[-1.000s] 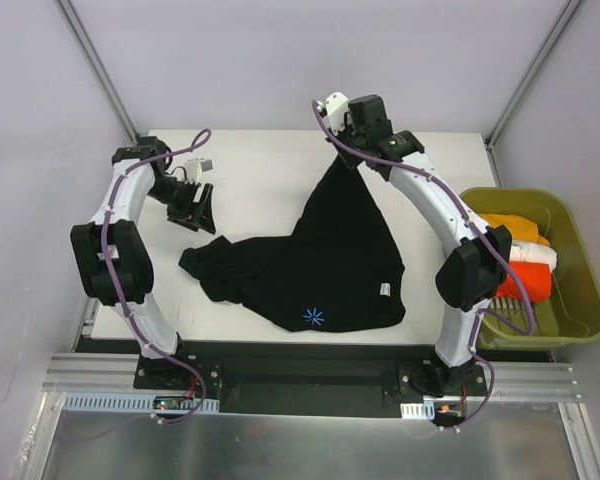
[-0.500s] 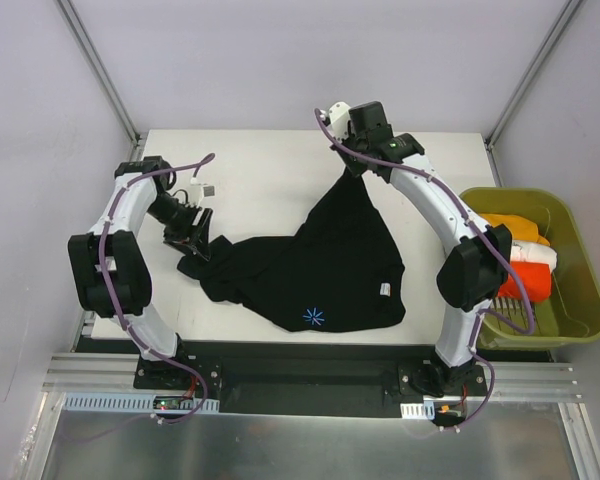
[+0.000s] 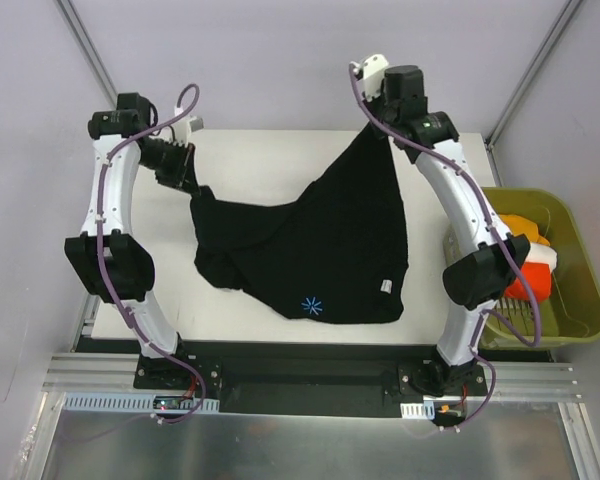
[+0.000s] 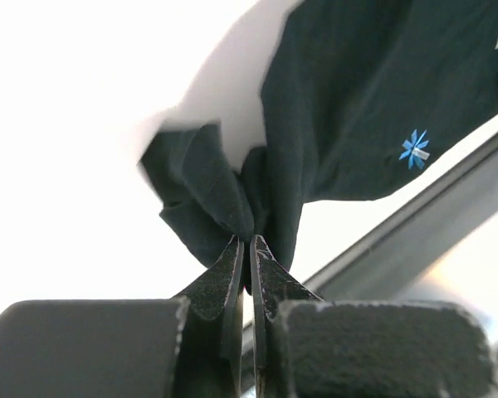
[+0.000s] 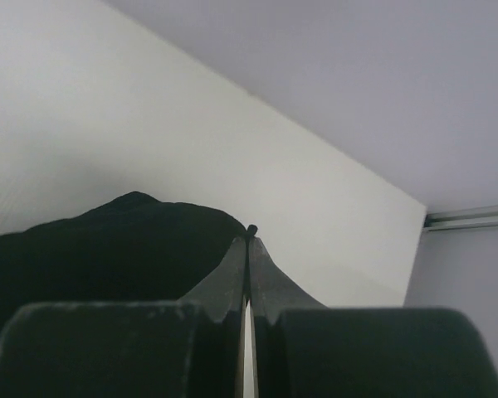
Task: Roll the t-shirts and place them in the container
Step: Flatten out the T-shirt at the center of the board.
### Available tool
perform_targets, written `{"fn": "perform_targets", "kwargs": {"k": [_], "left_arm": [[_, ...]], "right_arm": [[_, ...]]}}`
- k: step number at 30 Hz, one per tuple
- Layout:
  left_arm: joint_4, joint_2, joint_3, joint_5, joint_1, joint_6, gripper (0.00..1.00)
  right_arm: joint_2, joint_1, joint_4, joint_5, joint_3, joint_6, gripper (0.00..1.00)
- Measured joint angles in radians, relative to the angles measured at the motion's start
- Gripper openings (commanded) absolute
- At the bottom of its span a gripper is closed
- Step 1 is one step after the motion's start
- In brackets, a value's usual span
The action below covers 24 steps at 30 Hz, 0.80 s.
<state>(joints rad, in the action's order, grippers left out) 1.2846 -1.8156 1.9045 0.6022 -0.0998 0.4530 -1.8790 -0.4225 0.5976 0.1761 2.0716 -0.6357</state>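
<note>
A black t-shirt (image 3: 320, 240) with a small blue chest mark (image 3: 311, 306) hangs stretched between both arms above the white table (image 3: 260, 160). Its lower hem still rests near the table's front edge. My left gripper (image 3: 188, 188) is shut on a bunched corner of the black t-shirt (image 4: 224, 199) at the left. My right gripper (image 3: 372, 132) is shut on the shirt's far corner, pinching a thin edge of the cloth (image 5: 108, 240). More t-shirts, orange (image 3: 515, 228), white (image 3: 535, 255) and red-orange (image 3: 530, 285), lie in the tub.
An olive-green plastic tub (image 3: 570, 300) stands off the table's right edge, beside the right arm. Grey metal frame posts rise at both back corners. A metal rail (image 3: 300, 375) runs along the front under the arm bases.
My left gripper closed on the shirt's left corner and lifted it back and up. My right gripper rose and moved right with its corner. The shirt now spreads wider between them.
</note>
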Motion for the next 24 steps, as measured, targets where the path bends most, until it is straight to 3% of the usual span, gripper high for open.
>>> {"fn": "perform_targets", "kwargs": {"k": [12,19,24], "left_arm": [[0.037,-0.098,0.641,0.053,0.000,-0.002,0.00],[-0.047,0.023,0.533,0.084,0.000,-0.042,0.00],[-0.045,0.120,0.370,0.098,0.000,-0.026,0.00]], "right_arm": [[0.043,0.119,-0.146,0.075,0.232,-0.040,0.01],[0.064,0.164,-0.267,0.094,0.257,-0.056,0.01],[0.251,0.143,-0.282,0.046,-0.026,-0.049,0.01]]}}
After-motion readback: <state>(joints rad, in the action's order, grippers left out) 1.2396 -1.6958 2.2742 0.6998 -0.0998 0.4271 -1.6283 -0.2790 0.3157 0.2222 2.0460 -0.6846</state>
